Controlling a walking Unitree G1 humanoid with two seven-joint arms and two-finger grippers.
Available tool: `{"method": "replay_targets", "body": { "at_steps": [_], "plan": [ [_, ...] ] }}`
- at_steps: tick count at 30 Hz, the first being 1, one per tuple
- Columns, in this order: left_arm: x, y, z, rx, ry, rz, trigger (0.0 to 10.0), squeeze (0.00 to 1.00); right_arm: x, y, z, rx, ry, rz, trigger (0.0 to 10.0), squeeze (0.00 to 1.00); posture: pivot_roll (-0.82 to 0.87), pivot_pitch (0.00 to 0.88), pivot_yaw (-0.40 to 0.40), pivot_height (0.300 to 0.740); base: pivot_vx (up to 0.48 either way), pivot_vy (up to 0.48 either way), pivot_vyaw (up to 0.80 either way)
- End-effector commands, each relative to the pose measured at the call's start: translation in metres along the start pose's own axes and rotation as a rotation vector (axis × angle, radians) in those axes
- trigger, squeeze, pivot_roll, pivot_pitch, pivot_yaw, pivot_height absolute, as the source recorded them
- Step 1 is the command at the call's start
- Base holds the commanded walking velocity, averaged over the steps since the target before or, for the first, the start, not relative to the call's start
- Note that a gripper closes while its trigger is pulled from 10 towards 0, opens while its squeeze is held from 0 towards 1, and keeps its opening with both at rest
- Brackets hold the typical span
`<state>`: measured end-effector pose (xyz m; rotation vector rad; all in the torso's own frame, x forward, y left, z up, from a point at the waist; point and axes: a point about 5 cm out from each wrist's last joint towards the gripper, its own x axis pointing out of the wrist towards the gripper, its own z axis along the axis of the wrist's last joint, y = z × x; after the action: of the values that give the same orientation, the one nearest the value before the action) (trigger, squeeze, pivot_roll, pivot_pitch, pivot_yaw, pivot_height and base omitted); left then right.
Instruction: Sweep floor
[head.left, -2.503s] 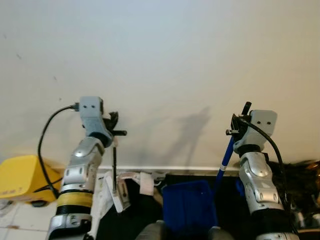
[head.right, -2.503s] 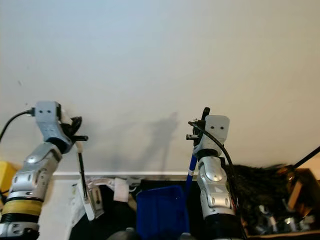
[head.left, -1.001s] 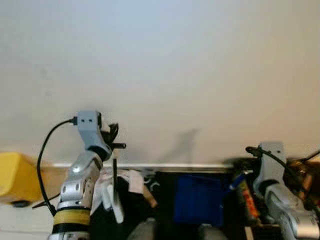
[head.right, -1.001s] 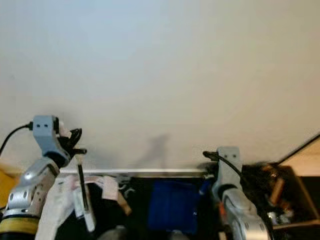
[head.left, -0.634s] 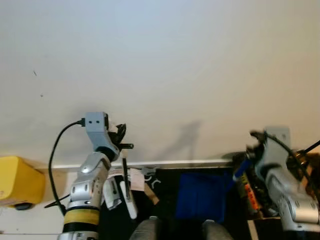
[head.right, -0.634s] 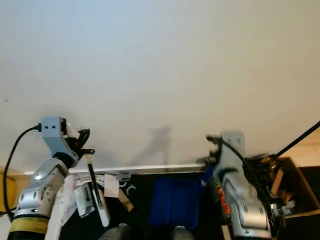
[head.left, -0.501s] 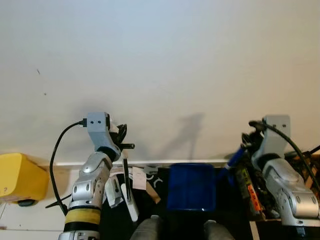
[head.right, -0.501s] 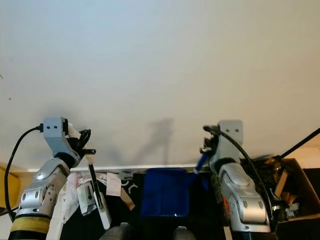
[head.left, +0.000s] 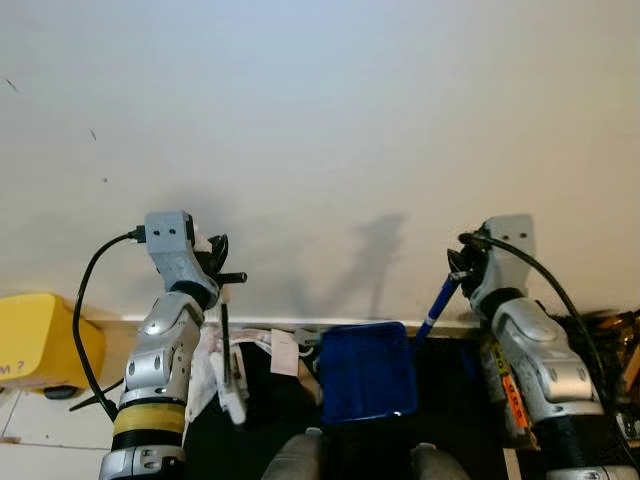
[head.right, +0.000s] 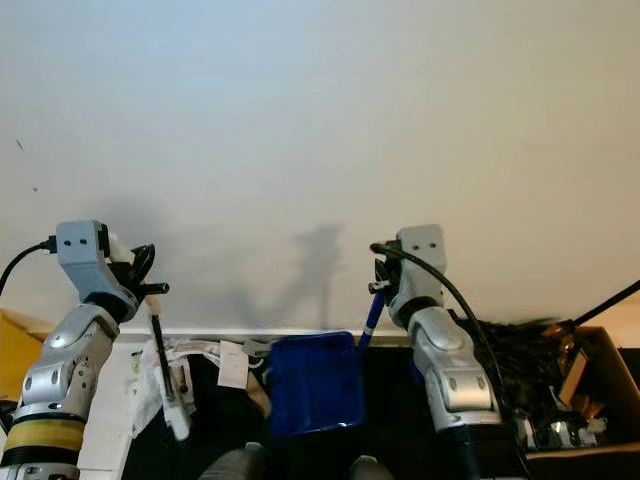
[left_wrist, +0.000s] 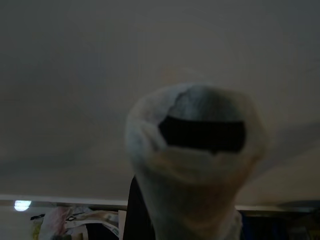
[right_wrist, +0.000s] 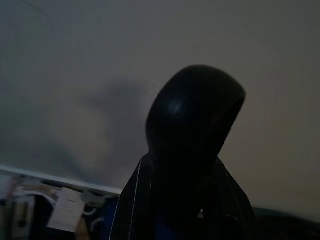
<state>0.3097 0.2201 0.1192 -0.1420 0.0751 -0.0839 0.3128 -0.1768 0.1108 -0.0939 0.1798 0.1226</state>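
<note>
Gripping broom (head.left: 228, 350) L, dustpan (head.left: 365, 370) R.

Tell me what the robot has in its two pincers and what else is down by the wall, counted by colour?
Blue: 1, the dustpan, its blue handle in the right pincer
Black: 1, the thin broom stick in the left pincer
Yellow: 1, a bin by the wall, on the robot's left
White: 1, a heap of crumpled paper scraps by the skirting
Total: 4
</note>
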Motion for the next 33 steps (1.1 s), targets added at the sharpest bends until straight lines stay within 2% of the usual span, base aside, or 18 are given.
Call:
{"method": "replay_targets", "body": {
  "at_steps": [1, 4, 6, 11, 12, 14, 17, 18, 19, 23, 27, 30, 33],
  "plan": [
    [-0.004, 0.009, 0.0, 0.061, 0.008, 0.021, 10.0, 0.0, 0.002, 0.0, -0.001, -0.036, -0.013, 0.009, 10.0, 0.0, 0.11, 0.152, 0.057, 0.74, 0.0, 0.0, 0.0],
    [-0.005, 0.01, -0.001, 0.069, 0.01, 0.017, 10.0, 0.0, 0.004, -0.001, -0.004, -0.057, -0.013, 0.002, 10.0, 0.0, 0.11, 0.153, 0.059, 0.74, 0.0, 0.0, 0.0],
    [-0.006, 0.013, -0.001, 0.095, 0.013, -0.008, 10.0, 0.0, 0.007, -0.003, -0.006, -0.071, -0.042, -0.024, 10.0, 0.0, 0.11, 0.155, 0.06, 0.74, 0.0, 0.0, 0.0],
    [-0.009, 0.018, 0.004, 0.093, 0.0, -0.059, 10.0, 0.0, 0.01, -0.001, -0.007, -0.096, -0.102, -0.075, 10.0, 0.0, 0.12, 0.162, 0.064, 0.74, 0.0, 0.0, 0.0],
    [-0.01, 0.02, 0.008, 0.119, -0.005, -0.082, 10.0, 0.0, 0.011, 0.002, -0.006, -0.105, -0.125, -0.089, 10.0, 0.0, 0.12, 0.164, 0.067, 0.74, 0.0, 0.0, 0.0],
    [-0.011, 0.021, 0.01, 0.135, -0.006, -0.108, 10.0, 0.0, 0.012, 0.003, -0.008, -0.115, -0.125, -0.105, 10.0, 0.0, 0.12, 0.166, 0.068, 0.74, 0.0, 0.0, 0.0],
    [-0.017, 0.023, 0.014, 0.217, 0.006, -0.195, 10.0, 0.0, 0.014, 0.005, -0.015, -0.12, -0.103, -0.143, 10.0, 0.0, 0.13, 0.172, 0.074, 0.74, 0.0, 0.0, 0.0],
    [-0.017, 0.023, 0.014, 0.217, 0.006, -0.195, 10.0, 0.0, 0.014, 0.005, -0.015, -0.12, -0.103, -0.143, 10.0, 0.0, 0.13, 0.172, 0.074, 0.74, 0.0, 0.0, 0.0],
    [-0.022, 0.023, 0.02, 0.257, 0.016, -0.265, 10.0, 0.0, 0.015, 0.007, -0.018, -0.108, -0.095, -0.149, 10.0, 0.0, 0.13, 0.176, 0.077, 0.74, 0.0, 0.0, 0.0],
    [-0.028, 0.026, 0.027, 0.309, 0.009, -0.31, 10.0, 0.0, 0.015, 0.009, -0.02, -0.106, -0.095, -0.143, 10.0, 0.0, 0.14, 0.181, 0.083, 0.74, 0.0, 0.0, 0.0],
    [-0.032, 0.046, 0.046, 0.404, 0.02, -0.355, 10.0, 0.0, 0.016, 0.013, -0.023, -0.09, -0.109, -0.139, 10.0, 0.0, 0.14, 0.191, 0.087, 0.74, 0.0, 0.0, 0.0],
    [-0.032, 0.052, 0.048, 0.426, 0.021, -0.36, 10.0, 0.0, 0.016, 0.013, -0.024, -0.09, -0.113, -0.141, 10.0, 0.0, 0.14, 0.196, 0.089, 0.74, 0.0, 0.0, 0.0],
    [-0.026, 0.071, 0.037, 0.461, 0.089, -0.374, 10.0, 0.0, 0.016, 0.013, -0.021, -0.087, -0.129, -0.144, 10.0, 0.0, 0.12, 0.22, 0.094, 0.74, 0.0, 0.0, 0.0]
  ]
}}
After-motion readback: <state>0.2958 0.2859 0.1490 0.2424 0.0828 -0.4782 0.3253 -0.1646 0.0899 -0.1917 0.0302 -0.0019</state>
